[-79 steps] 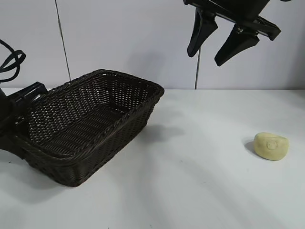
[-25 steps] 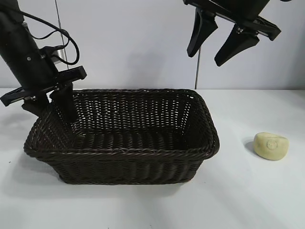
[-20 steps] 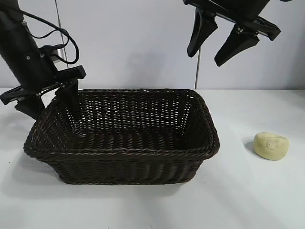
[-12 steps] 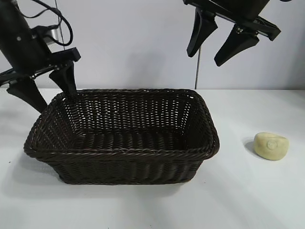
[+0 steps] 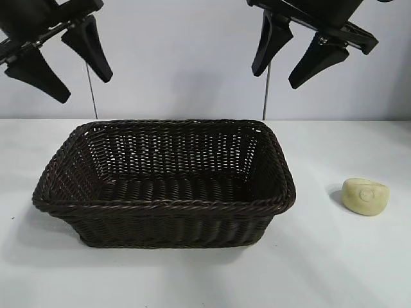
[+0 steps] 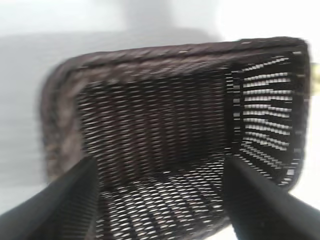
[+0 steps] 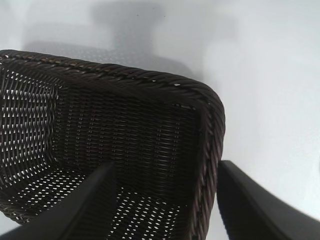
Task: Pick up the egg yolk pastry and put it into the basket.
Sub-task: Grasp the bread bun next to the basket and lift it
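Note:
The egg yolk pastry (image 5: pixel 365 196), a small pale yellow lump, lies on the white table to the right of the basket. The dark brown wicker basket (image 5: pixel 164 206) stands at centre left and holds nothing; it also shows in the left wrist view (image 6: pixel 165 52) and the right wrist view (image 7: pixel 150 82). My left gripper (image 5: pixel 64 67) is open and empty, high above the basket's left end. My right gripper (image 5: pixel 287 70) is open and empty, high above the basket's right end. The pastry is just in sight at the right edge of the left wrist view and out of the right wrist view.
The white table (image 5: pixel 334 269) runs out to the front and right of the basket. A light wall with two vertical seams stands behind.
My left gripper has let go of the basket's left rim and risen clear of it. The basket, swung square earlier, now stays still. The right gripper and pastry have not moved.

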Tool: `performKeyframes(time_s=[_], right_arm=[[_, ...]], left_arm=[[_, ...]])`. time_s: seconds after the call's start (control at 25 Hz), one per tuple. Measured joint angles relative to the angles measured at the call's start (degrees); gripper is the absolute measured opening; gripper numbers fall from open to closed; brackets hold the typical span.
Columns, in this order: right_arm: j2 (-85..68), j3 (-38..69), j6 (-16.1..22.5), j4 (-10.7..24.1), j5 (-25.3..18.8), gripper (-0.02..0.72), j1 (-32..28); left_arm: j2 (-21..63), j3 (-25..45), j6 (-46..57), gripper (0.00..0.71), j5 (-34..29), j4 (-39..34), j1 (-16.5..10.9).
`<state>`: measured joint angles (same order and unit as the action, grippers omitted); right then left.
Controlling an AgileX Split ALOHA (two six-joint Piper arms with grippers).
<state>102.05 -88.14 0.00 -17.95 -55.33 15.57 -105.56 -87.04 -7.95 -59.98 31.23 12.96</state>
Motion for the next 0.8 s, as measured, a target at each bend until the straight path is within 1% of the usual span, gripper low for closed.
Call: performKeyframes(time_s=[0.12,0.2,0.4,0.8], right_arm=[[0.0,0.0,0.0,0.0,0.5,0.432,0.0],[0.0,0.0,0.0,0.0,0.8,0.432,0.0],[0.0,0.0,0.0,0.0,0.9,0.432,0.0],[0.0,0.0,0.0,0.0,0.9,0.432,0.0]], left_arm=[[-0.2,0.1,0.0,0.505,1.8,0.5,2.6],[-0.8,0.1,0.1,0.505,2.2,1.1,3.5],[-3.2,0.3,0.3,0.505,2.9,0.8,3.5],[-3.4,0.3,0.4,0.505,2.9,0.8,3.5]])
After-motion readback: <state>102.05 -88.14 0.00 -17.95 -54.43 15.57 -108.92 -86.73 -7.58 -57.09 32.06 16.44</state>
